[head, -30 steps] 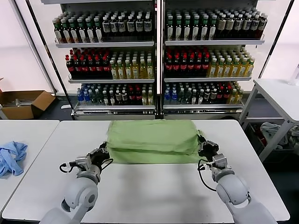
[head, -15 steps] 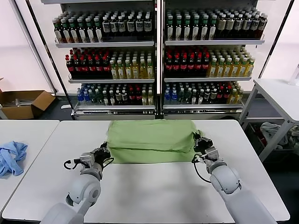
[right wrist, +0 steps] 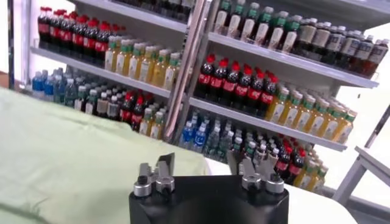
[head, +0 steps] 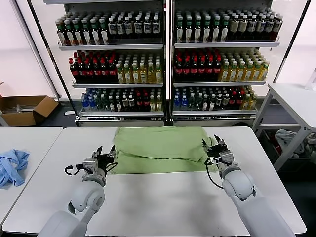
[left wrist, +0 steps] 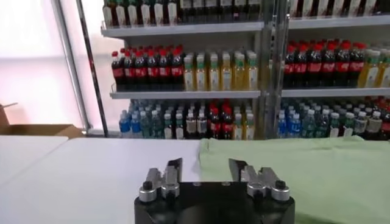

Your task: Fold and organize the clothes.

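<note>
A light green shirt [head: 160,149], folded into a broad flat rectangle, is laid across the far middle of the white table [head: 163,202], its back edge close to the table's far rim. No collar, buttons or logo can be made out on the folded cloth.

The left gripper [head: 104,157] is held low over the table just beside the shirt's near left corner, with its fingers spread apart and nothing between them; in the left wrist view [left wrist: 202,169] the green edge is seen just ahead of the parted fingers.

The right gripper [head: 214,145] is placed at the shirt's right edge, likewise released and empty; whether it touches the cloth cannot be told.

Behind the table, shelves of bottled drinks [head: 163,59] are seen. A blue cloth [head: 12,165] is left on the neighbouring table.
</note>
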